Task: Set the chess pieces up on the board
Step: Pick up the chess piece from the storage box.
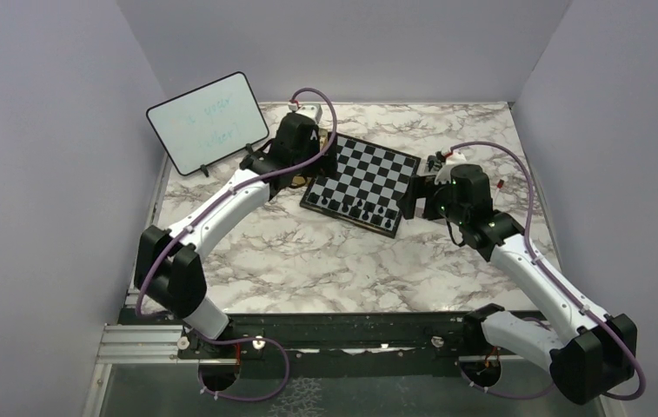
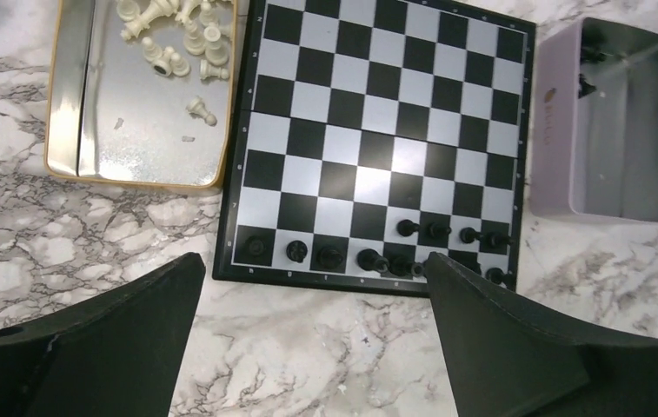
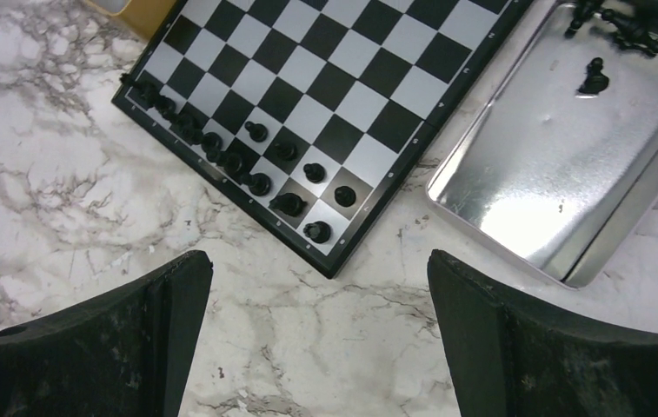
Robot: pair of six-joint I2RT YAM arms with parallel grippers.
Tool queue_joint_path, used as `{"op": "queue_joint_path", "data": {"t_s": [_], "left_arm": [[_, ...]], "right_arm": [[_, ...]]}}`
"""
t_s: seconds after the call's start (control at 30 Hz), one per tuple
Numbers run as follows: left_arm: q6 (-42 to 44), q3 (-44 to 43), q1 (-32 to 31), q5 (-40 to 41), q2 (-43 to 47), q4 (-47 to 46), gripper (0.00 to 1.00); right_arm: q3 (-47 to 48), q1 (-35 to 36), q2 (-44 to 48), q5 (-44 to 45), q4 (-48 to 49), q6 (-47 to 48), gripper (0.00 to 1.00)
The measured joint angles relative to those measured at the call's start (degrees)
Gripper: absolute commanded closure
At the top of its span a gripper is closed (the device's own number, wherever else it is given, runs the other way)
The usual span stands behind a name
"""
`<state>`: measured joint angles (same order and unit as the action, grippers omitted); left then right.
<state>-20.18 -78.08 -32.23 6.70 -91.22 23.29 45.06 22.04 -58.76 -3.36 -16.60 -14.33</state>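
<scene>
The small black chessmen (image 3: 260, 182) stand in two ragged rows along one edge of the flat black-and-white chequered board (image 3: 334, 78). They look light, hard and easily toppled, and are best pinched at the waist from above. The gold-rimmed shiny tin (image 2: 134, 139) holds the cream-white chessmen (image 2: 195, 39); the silver tin (image 3: 551, 174) holds a few black ones. The left tool (image 2: 315, 258) and right tool (image 3: 318, 256) both gape wide and empty.
</scene>
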Motion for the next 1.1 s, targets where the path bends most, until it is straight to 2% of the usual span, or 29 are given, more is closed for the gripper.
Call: {"op": "queue_joint_path", "data": {"t_s": [0.23,0.47,0.63,0.77,1.1], "left_arm": [[2.38,4.87,0.0,-4.26,9.31,-0.04,0.01],[4.46,12.79,0.0,-5.81,18.4,-0.15,0.01],[4.96,20.85,0.0,-7.5,26.05,-2.62,0.01],[5.4,23.87,-0.31,-11.43,28.26,-4.96,0.02],[9.97,28.76,-3.17,-13.55,30.18,-7.08,0.06]], "right_arm": [[1.01,0.0,-1.84,8.96,0.02,-0.57,0.02],[1.57,-0.52,-6.8,17.31,2.73,2.54,0.28],[1.62,-3.89,-11.69,18.38,8.09,4.37,0.44],[3.04,-7.26,-19.26,18.16,11.1,5.38,0.58],[10.21,-15.74,-32.22,14.23,12.74,6.99,0.61]]}}
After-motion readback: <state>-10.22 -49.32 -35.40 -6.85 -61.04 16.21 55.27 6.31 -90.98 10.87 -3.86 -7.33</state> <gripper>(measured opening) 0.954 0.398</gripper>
